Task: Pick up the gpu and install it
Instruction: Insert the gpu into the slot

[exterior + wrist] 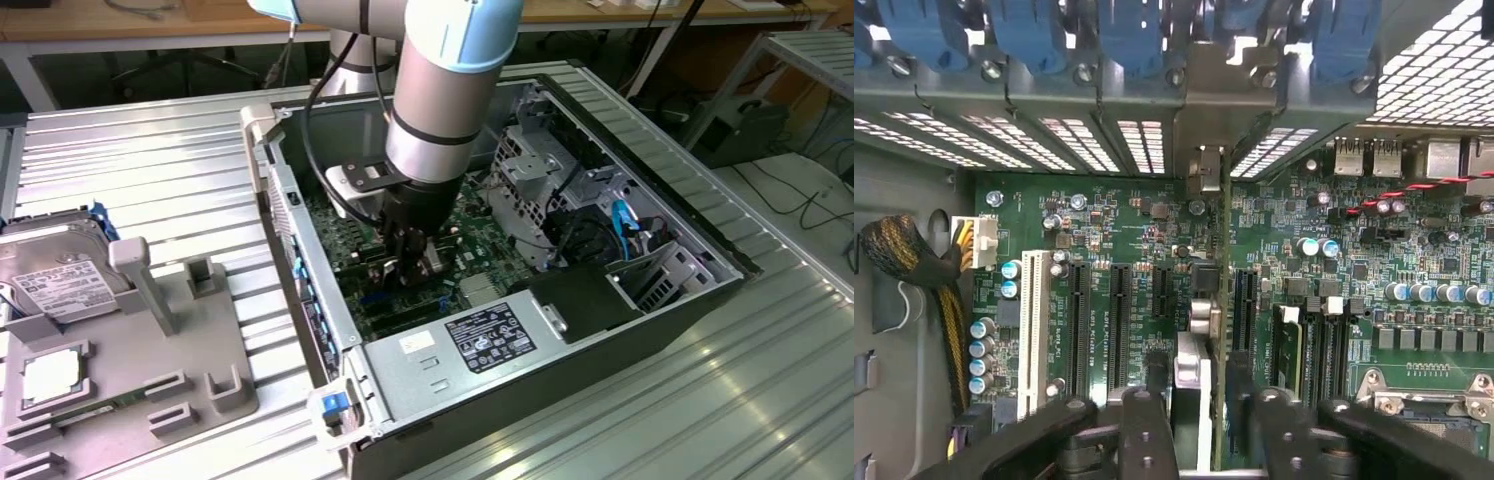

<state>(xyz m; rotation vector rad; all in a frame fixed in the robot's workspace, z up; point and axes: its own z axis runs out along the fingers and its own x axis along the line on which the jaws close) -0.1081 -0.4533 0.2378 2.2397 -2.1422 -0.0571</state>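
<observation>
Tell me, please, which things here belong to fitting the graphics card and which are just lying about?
Part of the job:
- graphics card, standing on edge over the motherboard slots
- gripper, right at the card inside the computer case
- motherboard

Just lying about:
- hard drive, on the grey parts tray
- processor chip, on the same tray

Even, bright overhead light; glare streaks the ribbed metal table (747,370) beside the computer case (534,350), whose interior lies shadowed.
</observation>
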